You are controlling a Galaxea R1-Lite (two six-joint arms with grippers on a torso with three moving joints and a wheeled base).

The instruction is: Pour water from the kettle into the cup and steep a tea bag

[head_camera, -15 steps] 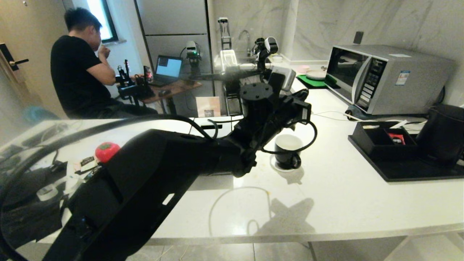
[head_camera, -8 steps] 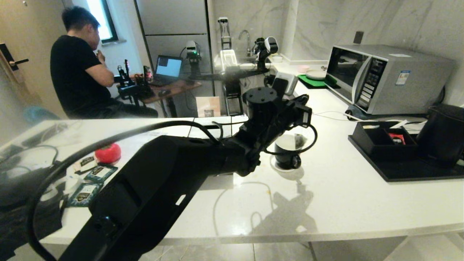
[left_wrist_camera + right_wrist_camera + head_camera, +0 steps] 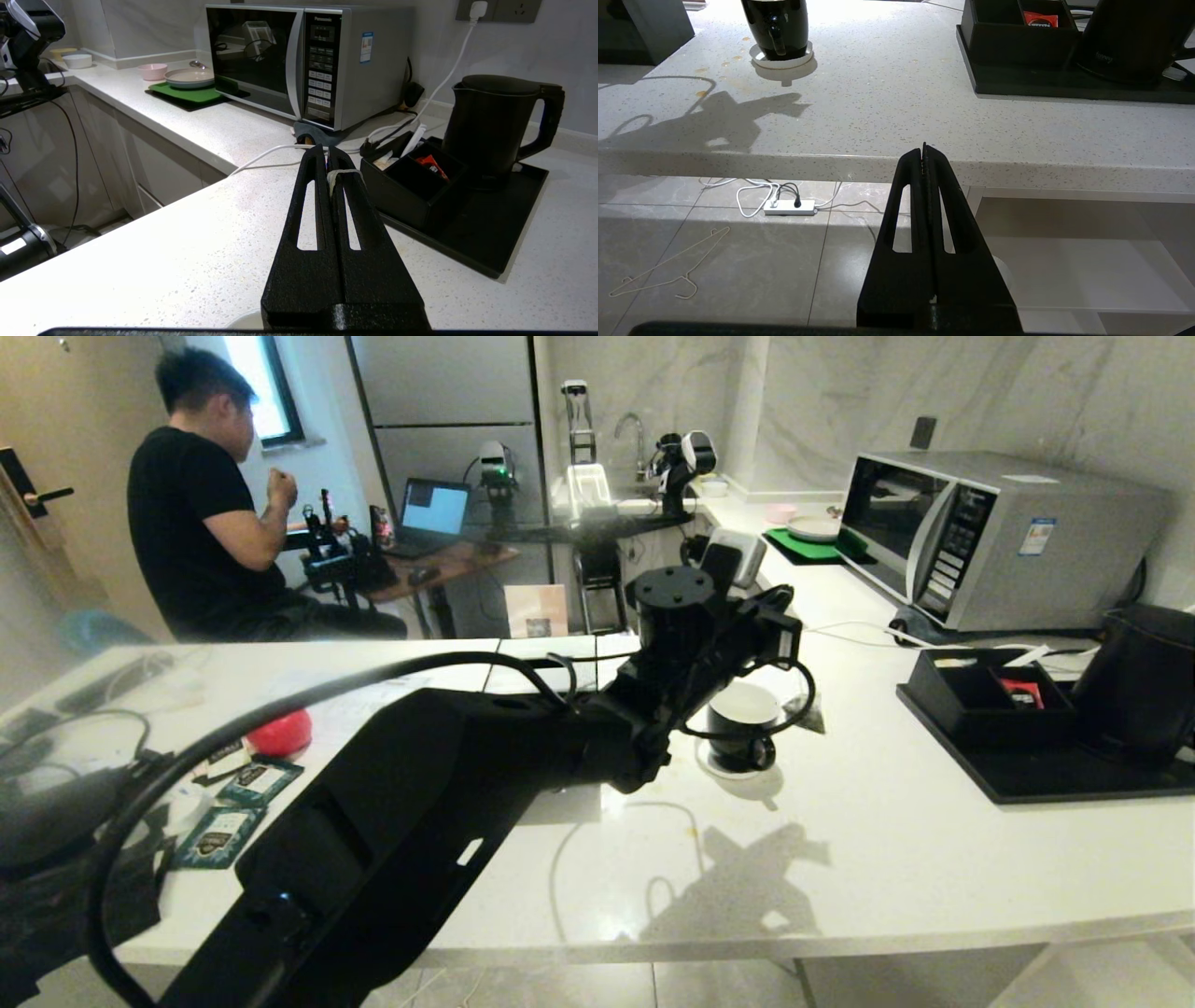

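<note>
The black cup [image 3: 742, 723] with its white inside stands on a small white saucer [image 3: 717, 765] mid-counter. My left arm [image 3: 691, 644] reaches over it. The left gripper [image 3: 326, 151] is shut on a white tea bag string [image 3: 343, 173] looped over one finger. The tea bag [image 3: 808, 711] hangs just past the cup's right side, outside the rim. The matte black kettle [image 3: 1144, 681] stands on a black tray [image 3: 1055, 775] at the right, apart from the gripper. My right gripper [image 3: 923, 149] is shut on nothing and parked just out past the counter's front edge.
A black box [image 3: 980, 695] of sachets sits on the tray beside the kettle. A microwave [image 3: 990, 537] stands behind, with a white cable [image 3: 868, 633] trailing across the counter. Tea packets [image 3: 224, 821] and a red object [image 3: 278, 733] lie at the left. A person [image 3: 196, 523] sits at a desk behind.
The tea bag has come down towards the cup and swung out past its right side. My left gripper has shifted slightly with it. The right arm has kept still.
</note>
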